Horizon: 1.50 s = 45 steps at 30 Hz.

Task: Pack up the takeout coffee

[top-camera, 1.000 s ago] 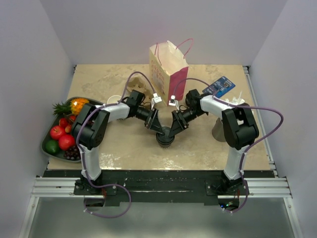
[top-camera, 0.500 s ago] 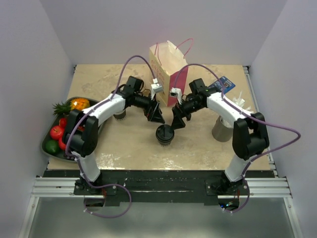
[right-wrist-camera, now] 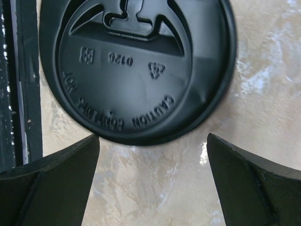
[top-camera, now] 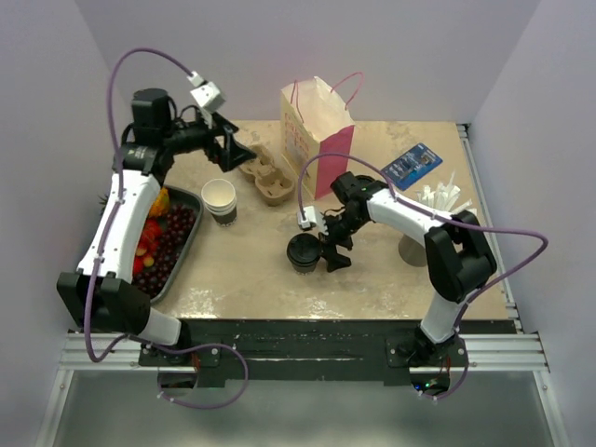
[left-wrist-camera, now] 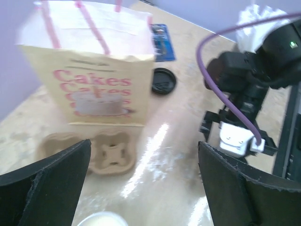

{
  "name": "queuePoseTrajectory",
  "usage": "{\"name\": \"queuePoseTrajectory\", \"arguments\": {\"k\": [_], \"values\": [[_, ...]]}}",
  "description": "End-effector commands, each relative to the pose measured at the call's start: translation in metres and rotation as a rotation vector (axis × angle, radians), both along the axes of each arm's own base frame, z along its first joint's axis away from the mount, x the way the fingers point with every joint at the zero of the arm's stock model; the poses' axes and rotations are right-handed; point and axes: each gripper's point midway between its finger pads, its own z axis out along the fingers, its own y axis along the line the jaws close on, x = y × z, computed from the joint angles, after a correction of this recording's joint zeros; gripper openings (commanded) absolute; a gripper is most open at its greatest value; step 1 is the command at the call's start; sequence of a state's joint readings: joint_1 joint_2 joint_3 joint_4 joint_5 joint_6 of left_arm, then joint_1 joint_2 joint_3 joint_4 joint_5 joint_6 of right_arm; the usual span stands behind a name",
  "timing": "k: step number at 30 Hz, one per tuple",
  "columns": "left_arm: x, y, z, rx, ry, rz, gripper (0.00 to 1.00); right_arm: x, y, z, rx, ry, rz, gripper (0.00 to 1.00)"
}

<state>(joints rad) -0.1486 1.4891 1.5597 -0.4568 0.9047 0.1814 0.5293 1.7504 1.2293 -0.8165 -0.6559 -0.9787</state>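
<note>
The takeout coffee [top-camera: 304, 253] stands upright on the tabletop [top-camera: 242, 279], just below the centre of the top view. It is judged light and thin-walled, easily crushed, with a slick black lid [right-wrist-camera: 136, 66], so the paper wall below the lid is best gripped gently. The right tool [top-camera: 331, 246] is spread wide just beside it, grasping nothing. The left tool [top-camera: 228, 144], upper left, is likewise released.

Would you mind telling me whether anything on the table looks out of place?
Only a loose black lid lying flat on the table beside the paper bag, on no cup. The takeout coffee stands upright, lidded; nothing looks spilled.
</note>
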Motion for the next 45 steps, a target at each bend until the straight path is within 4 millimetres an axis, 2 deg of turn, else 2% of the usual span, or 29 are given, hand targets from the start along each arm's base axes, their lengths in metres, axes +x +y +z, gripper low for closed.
{"name": "queuePoseTrajectory", "arguments": {"k": [1, 3, 5, 7, 9, 10, 12, 13, 20, 23, 26, 29, 30, 32, 33, 34, 36, 37, 38, 39, 40, 41, 42, 43, 44, 45], "values": [[0.010, 0.049, 0.028, -0.018, -0.047, 0.161, 1.00, 0.011, 0.013, -0.001, 0.016, -0.055, 0.063, 0.99], [0.013, 0.070, 0.023, -0.017, -0.038, 0.220, 1.00, 0.011, 0.028, 0.000, 0.037, -0.050, 0.074, 0.99], [0.011, 0.083, 0.020, -0.026, -0.031, 0.261, 1.00, 0.015, 0.043, 0.000, 0.066, -0.070, 0.066, 0.99], [0.007, 0.088, 0.021, -0.033, -0.029, 0.277, 1.00, 0.010, 0.058, -0.004, 0.087, -0.065, 0.084, 0.99], [0.004, 0.090, 0.015, -0.039, -0.012, 0.286, 1.00, 0.008, 0.074, -0.008, 0.105, -0.059, 0.097, 0.98], [0.002, 0.090, 0.017, -0.044, -0.012, 0.289, 1.00, 0.001, 0.084, -0.010, 0.109, -0.051, 0.120, 0.98], [0.000, 0.091, 0.016, -0.045, -0.008, 0.293, 1.00, 0.002, 0.101, -0.008, 0.133, -0.064, 0.128, 0.95], [0.000, 0.093, 0.017, -0.045, -0.007, 0.303, 1.00, -0.005, 0.111, -0.014, 0.133, -0.057, 0.152, 0.94], [0.002, 0.102, 0.016, -0.036, -0.009, 0.356, 1.00, -0.004, 0.186, -0.012, 0.231, -0.046, 0.142, 0.91], [0.007, 0.108, 0.014, -0.017, -0.015, 0.387, 1.00, -0.004, 0.210, -0.011, 0.266, -0.041, 0.132, 0.91], [0.012, 0.112, 0.015, -0.001, -0.025, 0.411, 1.00, -0.001, 0.222, -0.007, 0.280, -0.056, 0.131, 0.95], [0.019, 0.116, 0.018, 0.020, -0.046, 0.424, 1.00, 0.003, 0.206, -0.007, 0.225, -0.086, 0.113, 0.99], [0.023, 0.119, 0.018, 0.026, -0.048, 0.440, 1.00, 0.007, 0.197, 0.005, 0.226, -0.117, 0.110, 0.99], [0.028, 0.120, 0.023, 0.030, -0.078, 0.440, 1.00, 0.013, 0.164, 0.007, 0.183, -0.116, 0.089, 0.99], [0.032, 0.119, 0.022, 0.030, -0.080, 0.430, 1.00, 0.016, 0.152, 0.023, 0.191, -0.132, 0.078, 0.99], [0.036, 0.119, 0.027, 0.029, -0.105, 0.427, 1.00, 0.025, 0.127, 0.024, 0.154, -0.100, 0.033, 0.99], [0.049, 0.113, 0.021, 0.041, -0.110, 0.391, 1.00, 0.035, 0.103, 0.039, 0.149, -0.079, -0.023, 0.99], [0.052, 0.106, 0.030, 0.078, -0.163, 0.347, 1.00, 0.041, 0.084, 0.056, 0.156, -0.064, -0.073, 0.99], [0.058, 0.102, 0.028, 0.102, -0.172, 0.329, 0.98, 0.047, 0.077, 0.071, 0.174, -0.075, -0.101, 0.99], [0.075, 0.101, 0.012, 0.141, -0.143, 0.345, 0.98, 0.051, 0.071, 0.084, 0.186, -0.086, -0.129, 0.99], [0.078, 0.086, 0.018, 0.175, -0.172, 0.308, 0.96, 0.059, 0.061, 0.106, 0.215, -0.107, -0.190, 0.99], [0.084, 0.079, 0.013, 0.199, -0.168, 0.293, 0.93, 0.065, 0.058, 0.124, 0.242, -0.130, -0.221, 0.99], [0.092, 0.068, -0.010, 0.237, -0.121, 0.272, 0.92, 0.070, 0.055, 0.137, 0.265, -0.141, -0.258, 0.99], [0.098, 0.064, -0.011, 0.265, -0.140, 0.261, 0.92, 0.082, 0.049, 0.155, 0.307, -0.141, -0.341, 0.99], [0.103, 0.060, -0.021, 0.285, -0.119, 0.252, 0.90, 0.088, 0.046, 0.181, 0.352, -0.177, -0.383, 0.99], [0.110, 0.054, -0.055, 0.320, -0.025, 0.229, 0.88, 0.099, 0.038, 0.194, 0.375, -0.193, -0.437, 0.99]]}}
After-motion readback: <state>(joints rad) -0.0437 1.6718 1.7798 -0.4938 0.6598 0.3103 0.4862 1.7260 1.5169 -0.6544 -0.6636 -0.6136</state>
